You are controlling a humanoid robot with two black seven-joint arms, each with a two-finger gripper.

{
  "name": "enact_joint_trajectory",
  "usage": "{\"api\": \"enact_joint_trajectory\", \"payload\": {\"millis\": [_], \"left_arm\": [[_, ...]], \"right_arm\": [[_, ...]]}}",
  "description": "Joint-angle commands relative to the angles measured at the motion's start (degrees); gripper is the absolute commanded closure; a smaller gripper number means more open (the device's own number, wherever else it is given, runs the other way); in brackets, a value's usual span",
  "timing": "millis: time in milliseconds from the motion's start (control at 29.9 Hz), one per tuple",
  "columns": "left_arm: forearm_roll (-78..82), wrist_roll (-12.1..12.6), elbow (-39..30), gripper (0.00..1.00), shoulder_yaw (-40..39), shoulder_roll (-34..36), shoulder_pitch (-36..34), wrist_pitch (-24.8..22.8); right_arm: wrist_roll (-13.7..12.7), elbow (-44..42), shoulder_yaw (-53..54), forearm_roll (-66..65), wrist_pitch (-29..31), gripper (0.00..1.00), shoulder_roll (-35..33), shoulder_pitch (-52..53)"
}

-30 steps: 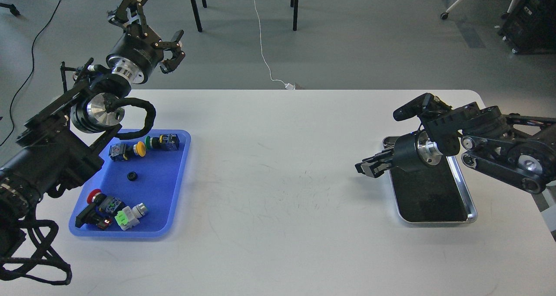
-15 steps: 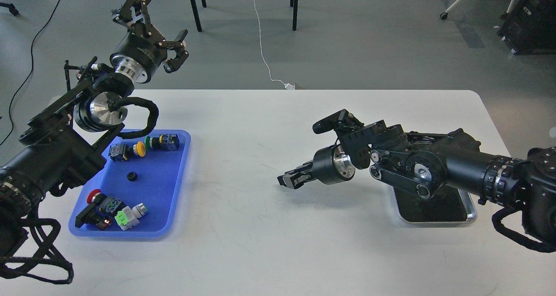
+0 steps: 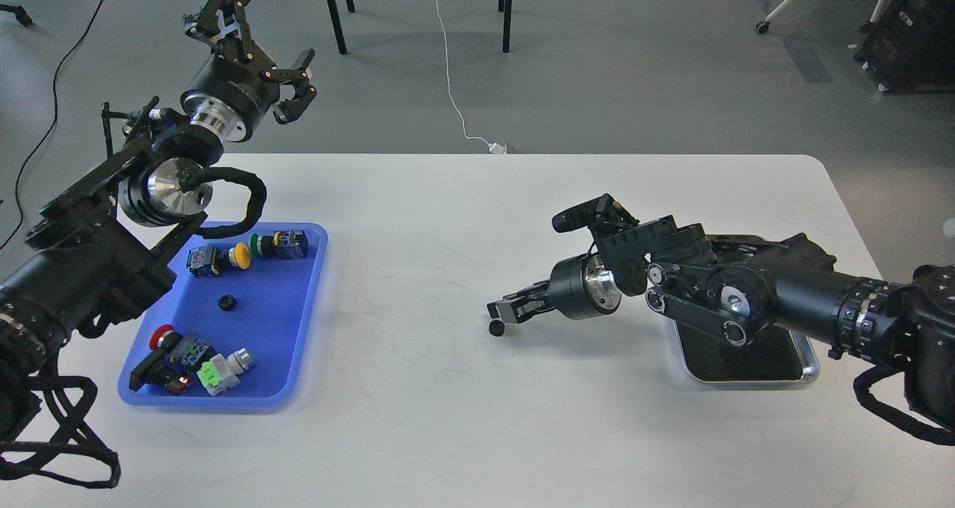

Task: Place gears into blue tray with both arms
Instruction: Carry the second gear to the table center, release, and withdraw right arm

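The blue tray (image 3: 295,321) lies at the table's left. One small black gear (image 3: 226,302) rests in its middle, among colourful push-button switches (image 3: 246,253). A second gear (image 3: 496,328) lies on the white table near the centre, just below the fingertips of my right gripper (image 3: 506,311). That gripper reaches in low from the right, points left and looks open with nothing between its fingers. My left gripper (image 3: 257,42) is raised high above the tray's far end, fingers spread wide and empty.
A shiny silver tray with a dark bottom (image 3: 750,362) sits at the right, partly under my right forearm. More switches (image 3: 190,355) fill the blue tray's near end. Chair legs (image 3: 506,8) and a white cable (image 3: 451,83) are on the floor beyond the table.
My right arm swung left from the silver tray to the table's centre. A gear now lies on the table under its fingertips. The left gripper only shifted slightly.
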Motion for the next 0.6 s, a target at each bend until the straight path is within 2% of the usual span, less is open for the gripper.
{"api": "enact_joint_trajectory", "payload": {"millis": [0, 67, 201, 368, 435, 568], "left_arm": [[0.12, 0.09, -0.52, 0.02, 0.08, 0.71, 0.02, -0.22], [0.20, 0.44, -1.23, 0.02, 0.16, 0.88, 0.02, -1.35], [3.62, 0.80, -1.49, 0.02, 1.74, 2.29, -0.69, -7.15], [17.57, 0.36, -2.10, 0.02, 1.75, 1.77, -3.58, -10.67], [24.95, 0.18, -4.90, 0.02, 1.75, 1.41, -4.11, -10.77], [42.96, 0.09, -14.91, 0.02, 1.75, 1.33, -4.38, -10.59]], "right_arm": [[-0.01, 1.83, 1.46, 3.85, -0.01, 0.26, -4.51, 0.97], [-0.09, 2.19, 5.14, 6.04, -0.01, 0.18, -7.76, 0.98], [-0.09, 2.19, 14.20, 14.47, 0.25, 0.07, -14.26, -0.08], [-0.09, 1.92, 19.74, 31.68, 0.34, 0.05, -21.21, -3.06], [-0.01, 1.92, 21.33, 39.06, 0.34, 0.05, -24.11, -4.64], [0.17, 2.10, 25.10, 54.18, 0.86, 0.04, -29.39, -9.03]]}}
